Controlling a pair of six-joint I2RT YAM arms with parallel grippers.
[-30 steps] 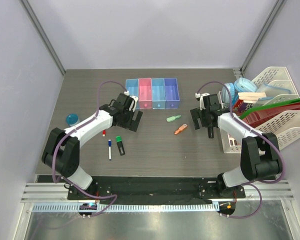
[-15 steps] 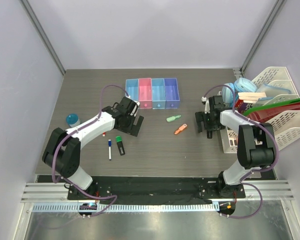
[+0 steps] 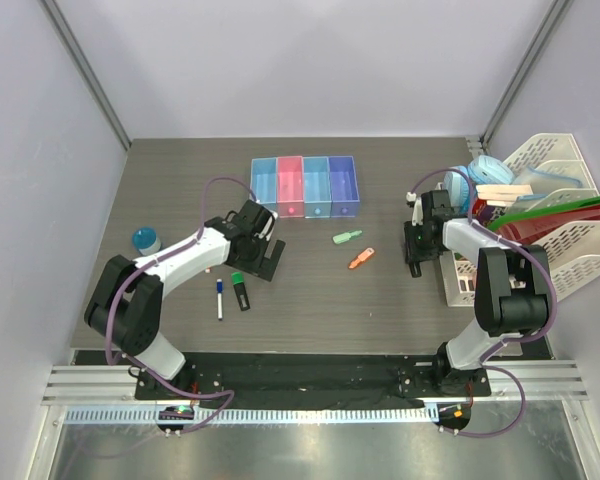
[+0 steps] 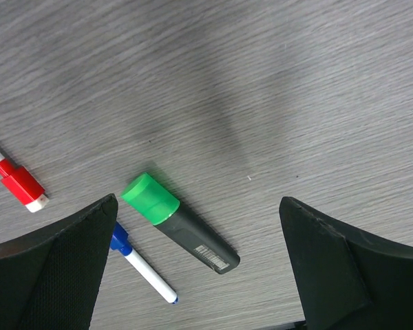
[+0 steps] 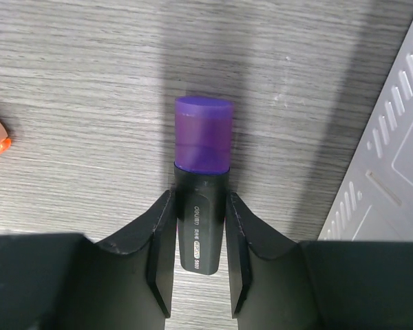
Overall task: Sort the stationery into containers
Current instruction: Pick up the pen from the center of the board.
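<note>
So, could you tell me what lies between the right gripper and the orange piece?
Only bare table lies between the right gripper and the orange piece; nothing else. The top view shows it best, and the right wrist view agrees.

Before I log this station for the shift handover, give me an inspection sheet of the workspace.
Surface: dark wood-grain table.
Job's things: four joined bins; green-capped highlighter, blue-capped marker, red-capped marker, green piece, orange piece, blue disc loose on the table.
Clutter: white racks with folders, right side.
Grippers: left gripper open above the green-capped highlighter; right gripper closed on a purple-capped highlighter.
Cables: purple cables looped along both arms.
Surroundings: pale walls.
</note>
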